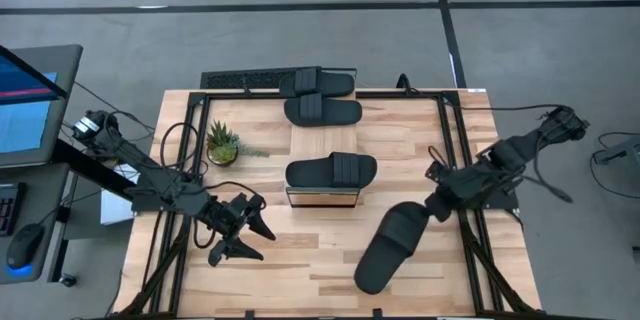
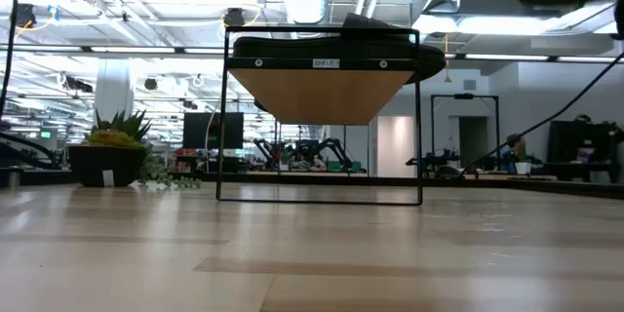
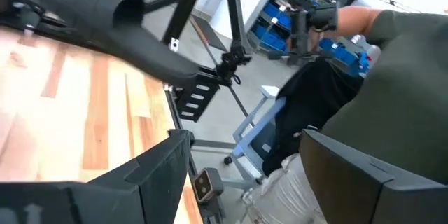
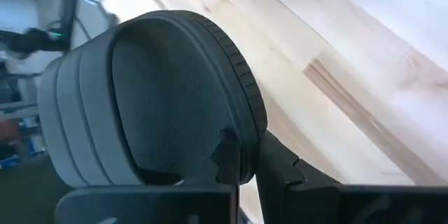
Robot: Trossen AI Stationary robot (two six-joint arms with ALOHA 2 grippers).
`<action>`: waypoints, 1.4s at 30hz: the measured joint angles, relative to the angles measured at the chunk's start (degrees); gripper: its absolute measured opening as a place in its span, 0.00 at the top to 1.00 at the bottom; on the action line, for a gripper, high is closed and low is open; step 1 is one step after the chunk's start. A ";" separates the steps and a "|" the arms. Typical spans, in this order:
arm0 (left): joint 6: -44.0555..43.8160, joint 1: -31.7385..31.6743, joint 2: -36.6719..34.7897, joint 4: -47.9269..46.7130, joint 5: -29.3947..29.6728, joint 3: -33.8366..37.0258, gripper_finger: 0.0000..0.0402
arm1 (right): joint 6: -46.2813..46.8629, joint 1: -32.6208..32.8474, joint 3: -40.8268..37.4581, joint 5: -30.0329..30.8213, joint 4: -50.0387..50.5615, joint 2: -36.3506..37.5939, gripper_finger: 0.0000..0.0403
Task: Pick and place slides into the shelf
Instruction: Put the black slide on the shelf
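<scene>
Wood table [image 1: 300, 270]: right gripper [image 1: 432, 210] clamped on a slide [image 1: 388, 247] (lifted); left gripper [image 1: 243, 228] apart, nr plant [image 1: 222, 144].

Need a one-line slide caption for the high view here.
Right gripper shut on a black slide over the table; three slides rest near the shelf; left gripper waits open.

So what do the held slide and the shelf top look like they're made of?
Slide in the right gripper: matte black, probably foam or rubber; finely textured sole, ribbed rim. Shelf top: light wood plank with visible grain, on a thin dark frame, apparently metal.
</scene>
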State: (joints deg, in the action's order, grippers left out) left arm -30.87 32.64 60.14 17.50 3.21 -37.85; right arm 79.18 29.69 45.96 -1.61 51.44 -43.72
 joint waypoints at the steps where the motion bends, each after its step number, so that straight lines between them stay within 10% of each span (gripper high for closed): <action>1: -0.04 0.19 0.00 0.02 1.02 0.00 0.36 | -0.55 0.00 1.33 0.30 0.56 0.00 0.97; 8: 2.56 0.40 0.00 0.66 9.05 0.00 0.36 | -6.21 -0.55 9.00 5.39 6.47 -1.66 0.97; 23: 36.18 -6.87 0.00 15.58 18.29 -0.07 0.36 | -16.51 -9.19 14.30 18.55 6.94 -1.63 0.97; 42: -22.31 -18.55 12.02 36.54 16.16 -0.07 0.36 | -30.15 -21.60 16.39 22.84 -0.57 -1.65 0.97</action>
State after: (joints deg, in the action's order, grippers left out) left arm -53.18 14.09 72.16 54.04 19.37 -37.91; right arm 49.03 8.09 62.35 21.23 50.87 -45.36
